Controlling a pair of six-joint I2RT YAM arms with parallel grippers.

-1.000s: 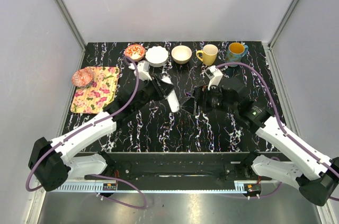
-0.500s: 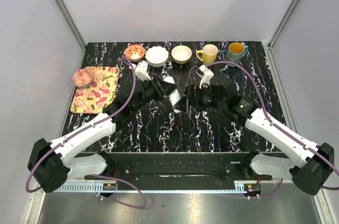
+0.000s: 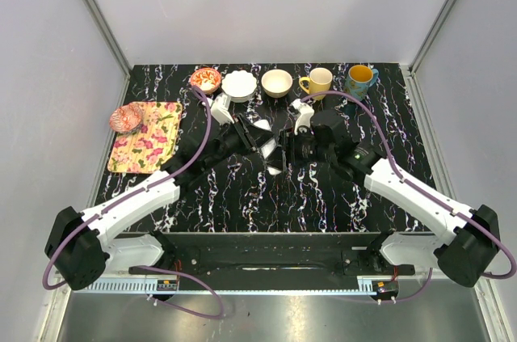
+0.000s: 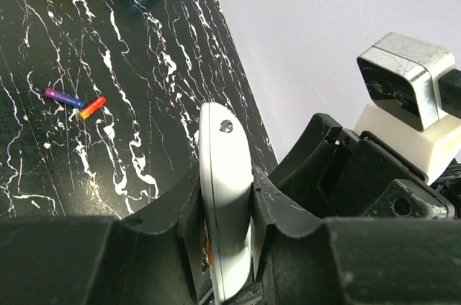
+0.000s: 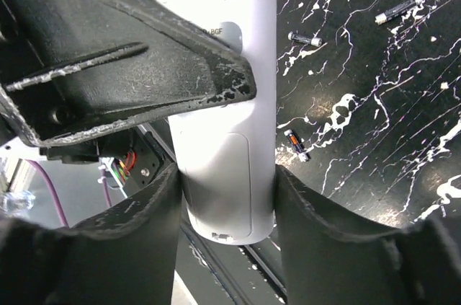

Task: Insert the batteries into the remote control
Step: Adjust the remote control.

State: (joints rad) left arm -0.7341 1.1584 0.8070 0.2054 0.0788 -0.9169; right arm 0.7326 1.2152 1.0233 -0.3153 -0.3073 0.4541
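Gripping the remote control (image 4: 223,161) w/ both sets of fingers, I hold it up over the middle of the tabletop (image 3: 242,213). Both arms reach in from my bases at the near edge.

L gripper (image 4: 225,208) is clamped on it. The remote stands on its long edge btwn my two black L fingers (image 4: 176,215), which press on both flat faces, and a small screw shows near its tip.

R gripper (image 5: 227,204) meets it from the opposite side. My R fingers (image 5: 144,226) hug the remote's narrow sides just above the rounded end, closed on it w/ no gap I can see. In the R wrist cam the remote's broad face is toward the lens, w/ a panel outline at the held end. One L finger crosses in front of it higher up.

Past the grip, loose cells lie on the black marbled top. R wrist cam shows four batteries (image 5: 295,144) scattered apart. L wrist cam shows a purple battery (image 4: 63,96) and an orange battery (image 4: 92,107) just beside each other, at an angle to each other. Can't tell if these are the same ones.

By the left edge is a floral mat (image 3: 147,135) w/ a pink object (image 3: 125,118) at its far-left corner.

Along the far edge, L to R:
- red-patterned bowl (image 3: 205,78)
- white bowl (image 3: 239,85)
- beige bowl (image 3: 277,82)
- yellow mug (image 3: 317,82)
- blue mug (image 3: 360,77)
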